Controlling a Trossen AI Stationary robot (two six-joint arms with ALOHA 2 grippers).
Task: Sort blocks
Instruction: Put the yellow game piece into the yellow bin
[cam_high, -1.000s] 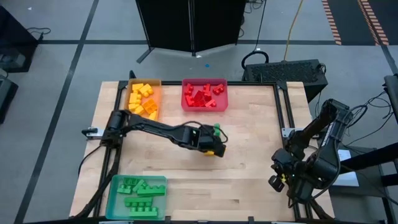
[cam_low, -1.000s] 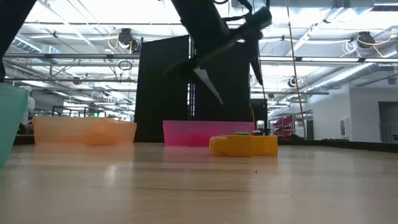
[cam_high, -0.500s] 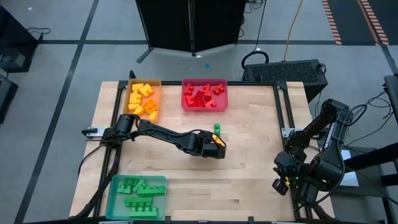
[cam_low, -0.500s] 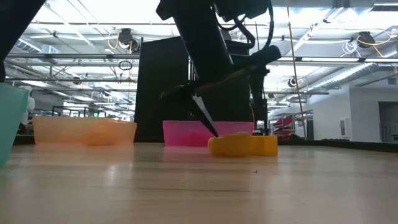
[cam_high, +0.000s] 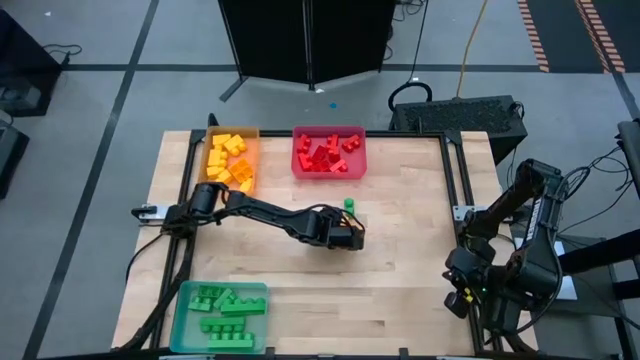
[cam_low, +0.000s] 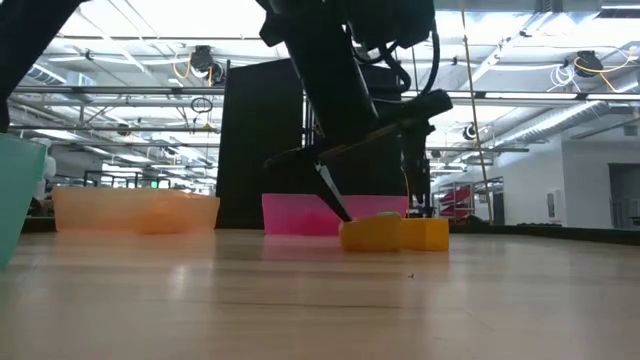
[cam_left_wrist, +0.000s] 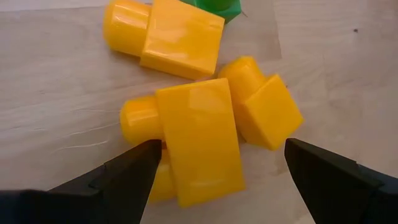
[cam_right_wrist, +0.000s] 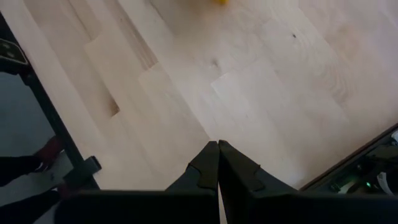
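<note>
Down at mid-table, the left gripper (cam_left_wrist: 217, 186) hangs over a cluster of yellow blocks (cam_left_wrist: 199, 137), its fingers (cam_left_wrist: 127, 177) spread wide to either side of the longest one, with bare wood showing between the right fingertip and the brick. Only the left wrist view separates the cluster: three yellow pieces lying close together, studs pointing sideways, with a green block (cam_left_wrist: 217, 7) at the far edge. From overhead the gripper (cam_high: 345, 238) hides most of the yellow, though the green block (cam_high: 349, 207) shows just beyond it. The low view shows the yellow blocks (cam_low: 393, 233) resting on the table (cam_low: 300, 300), dark fingers angled down just behind them.

Farther out, the overhead camera alone shows the sorted bricks: yellow ones in the orange tray (cam_high: 231, 160), red ones in the red tray (cam_high: 328, 153), green ones in the teal tray (cam_high: 221, 314).

The right gripper (cam_right_wrist: 217, 163) waits above the table's right edge, fingers pressed together.
</note>
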